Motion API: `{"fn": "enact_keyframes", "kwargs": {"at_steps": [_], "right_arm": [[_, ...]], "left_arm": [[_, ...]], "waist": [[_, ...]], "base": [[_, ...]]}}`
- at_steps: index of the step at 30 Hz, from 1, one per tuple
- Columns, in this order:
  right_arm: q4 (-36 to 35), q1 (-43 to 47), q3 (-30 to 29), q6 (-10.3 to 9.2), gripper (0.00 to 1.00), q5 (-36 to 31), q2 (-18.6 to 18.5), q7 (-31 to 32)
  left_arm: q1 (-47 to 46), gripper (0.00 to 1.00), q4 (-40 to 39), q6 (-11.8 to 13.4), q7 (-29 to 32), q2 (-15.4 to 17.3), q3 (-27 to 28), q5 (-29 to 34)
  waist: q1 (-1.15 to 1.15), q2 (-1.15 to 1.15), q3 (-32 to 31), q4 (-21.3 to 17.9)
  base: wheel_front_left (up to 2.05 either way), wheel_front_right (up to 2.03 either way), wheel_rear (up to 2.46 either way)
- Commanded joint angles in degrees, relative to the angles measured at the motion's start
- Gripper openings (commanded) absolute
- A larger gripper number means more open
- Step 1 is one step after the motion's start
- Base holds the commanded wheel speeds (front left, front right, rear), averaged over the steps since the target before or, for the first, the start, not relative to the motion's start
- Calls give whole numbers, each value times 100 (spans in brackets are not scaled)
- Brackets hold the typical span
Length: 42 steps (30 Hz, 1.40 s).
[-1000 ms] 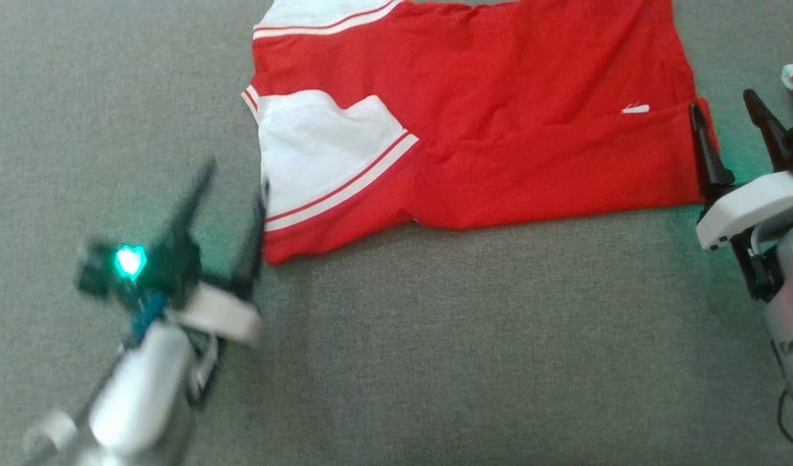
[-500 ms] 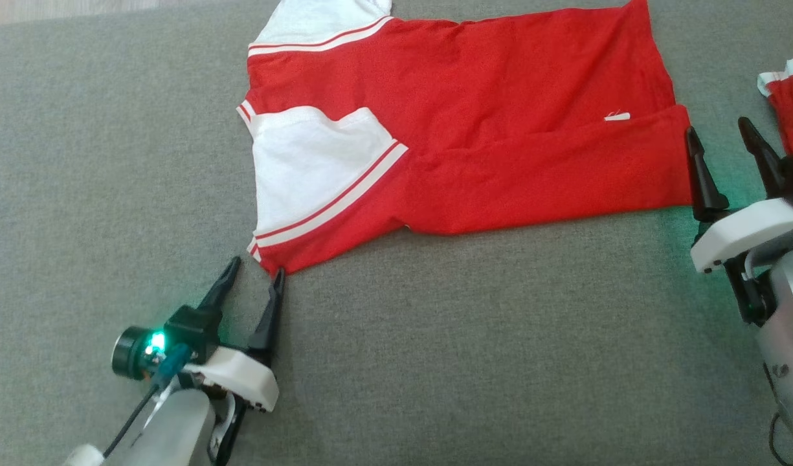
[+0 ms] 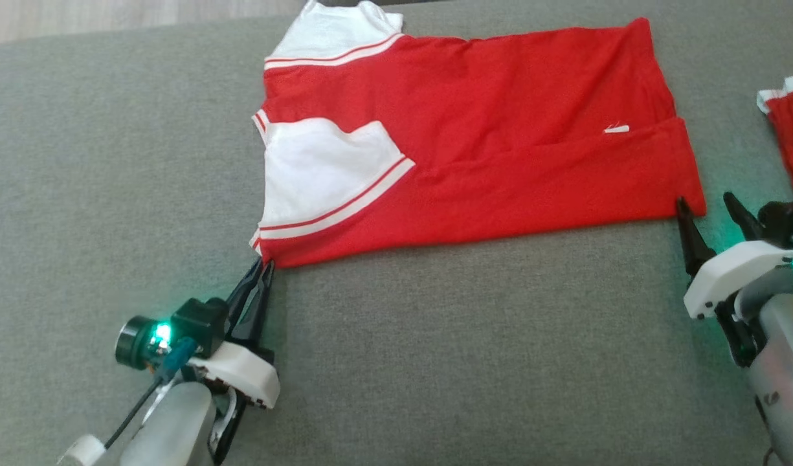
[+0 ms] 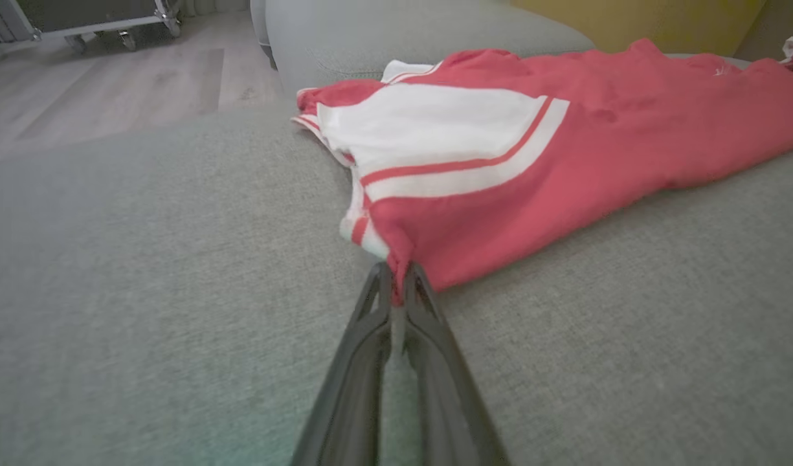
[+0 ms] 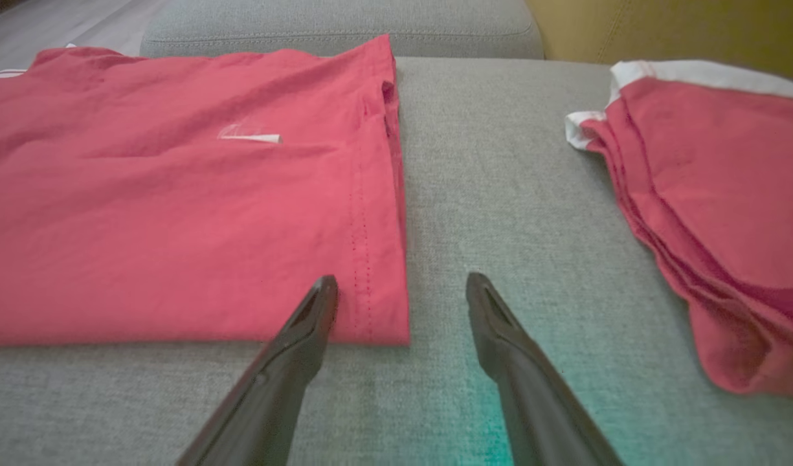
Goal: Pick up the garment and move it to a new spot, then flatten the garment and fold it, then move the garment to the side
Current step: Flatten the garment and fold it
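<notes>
A second pile of red-and-white cloth lies at the right edge of the grey cushion, apart from the garment, which is spread across the far middle. Wooden floor shows beyond the far left corner. A small white tag sits near the garment's right hem; no writing is legible. The left end effector is pinched closed on the garment's near left corner. The right end effector gapes wide, holding nothing, straddling the near right corner.
</notes>
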Motion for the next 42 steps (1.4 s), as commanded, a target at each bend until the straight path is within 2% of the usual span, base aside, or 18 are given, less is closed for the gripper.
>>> {"fn": "enact_keyframes", "kwargs": {"at_steps": [1, 3, 4, 5, 6, 7, 10, 16, 25, 31, 36, 38, 39, 40, 41, 42], "right_arm": [[-41, -30, 88, -4, 100, 61, -39, -13], [91, -59, 124, -4, 100, 136, -25, 71], [157, -68, 147, -4, 83, 195, -12, 147], [202, -73, 185, -4, 42, 249, 0, 213], [239, -70, 225, -4, 11, 319, 9, 281], [267, -62, 267, -4, 0, 409, 22, 357], [266, -38, 368, -4, 0, 579, 12, 447], [150, 210, 675, -4, 0, 939, -302, 401], [-319, 1189, 894, -4, 0, 1243, -790, 139], [-745, 1846, 840, -4, 0, 1283, -908, 91], [-1027, 2137, 554, -4, 0, 1238, -843, 169], [-1128, 2205, 428, -4, 31, 1185, -820, 203], [-1159, 2229, 343, -4, 96, 1138, -814, 208], [-1195, 2245, 250, -4, 100, 1075, -804, 202], [-1240, 2258, 167, -4, 100, 1014, -789, 212], [-1296, 2270, 91, -4, 100, 957, -773, 224]], "left_arm": [[-21, 0, -253, 27, -61, 207, 196, 46], [32, 0, -373, 39, -66, 259, 191, 72], [55, 0, -429, 52, -68, 280, 202, 75], [79, 0, -470, 54, -69, 303, 198, 83], [101, 0, -526, 62, -70, 312, 186, 96], [127, 0, -581, 74, -71, 314, 183, 97], [170, 0, -649, 69, -72, 337, 172, 96], [418, 0, -833, 67, -75, 399, 144, 47], [1407, 0, -1431, 178, 3, 526, 88, -125], [2187, 0, -1846, 287, 170, 571, -32, -239], [2398, 0, -2029, 397, 242, 566, -112, -220], [2378, 0, -2058, 418, 278, 554, -138, -209], [2357, 0, -2067, 430, 291, 548, -143, -207], [2331, 0, -2077, 447, 293, 537, -139, -209], [2306, 23, -2087, 460, 296, 528, -136, -213], [2281, 96, -2109, 500, 281, 515, -106, -221]], "waist": [[0, 0, -40, 43], [0, 0, -64, 79], [0, 0, -77, 96], [0, 0, -92, 112], [0, 0, -111, 130], [0, 0, -132, 142], [0, 0, -181, 162], [0, 0, -484, 169], [0, 0, -932, 78], [0, 0, -1057, -29], [0, 0, -1054, -82], [0, 0, -1053, -98], [0, 0, -1050, -105], [0, 0, -1046, -111], [0, 0, -1041, -116], [0, 0, -1034, -123]], "base": [[0, 0, 0], [0, 0, 0], [0, 0, 0], [0, 0, 0], [0, 0, 0], [0, 0, 0], [0, 0, 0], [0, 0, 0], [0, 0, 0], [0, 0, 0], [0, 0, 0], [0, 0, 0], [0, 0, 0], [0, 0, 0], [0, 0, 0], [0, 0, 0]]}}
